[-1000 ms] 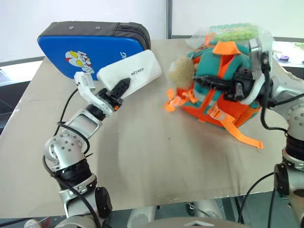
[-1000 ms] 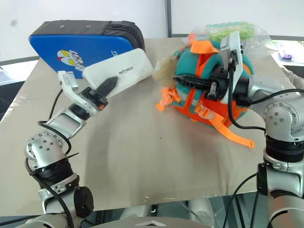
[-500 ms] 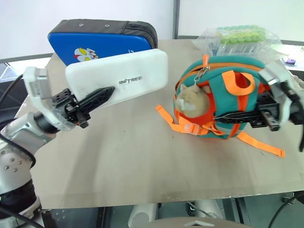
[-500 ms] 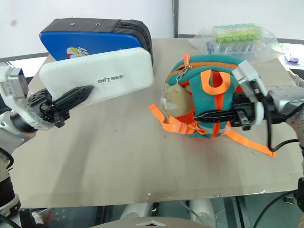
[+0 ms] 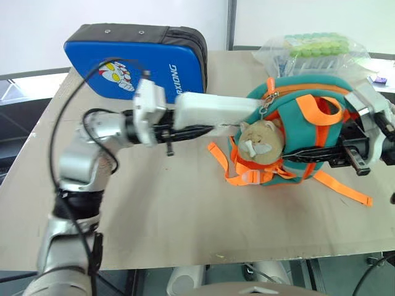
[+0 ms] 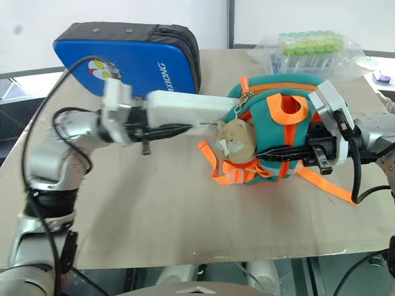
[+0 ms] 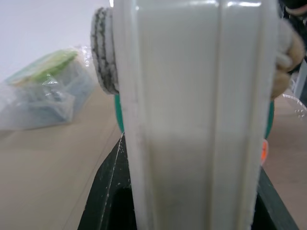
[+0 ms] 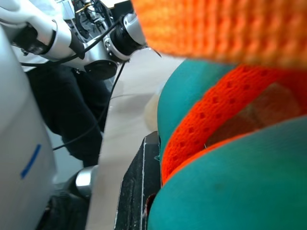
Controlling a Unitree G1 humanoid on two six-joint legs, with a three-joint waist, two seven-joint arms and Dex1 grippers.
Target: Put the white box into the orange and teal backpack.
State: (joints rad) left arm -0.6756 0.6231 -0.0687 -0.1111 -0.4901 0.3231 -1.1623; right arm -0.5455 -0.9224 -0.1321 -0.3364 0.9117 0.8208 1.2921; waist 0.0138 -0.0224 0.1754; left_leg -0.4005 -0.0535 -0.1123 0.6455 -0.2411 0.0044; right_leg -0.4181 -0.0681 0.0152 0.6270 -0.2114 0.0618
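Two black fingers of the left gripper (image 5: 185, 129) are clamped on the flat white rectangular box (image 5: 213, 109), held level and edge-on above the table, its far end meeting the upper rim of the small teal backpack with orange straps and trim (image 5: 290, 132). Opposite it, the right gripper (image 5: 308, 154) is pinched shut on the backpack's fabric, its fingers reaching across the front panel. A beige plush animal (image 5: 259, 139) hangs on the backpack just below the box's tip. The backpack lies on the bare beige tabletop (image 5: 185, 216), orange straps trailing. Behind the box stands a big blue padded case with a cartoon figure (image 5: 133, 61); a clear plastic bag of green-capped tubes (image 5: 311, 49) sits at the far edge.
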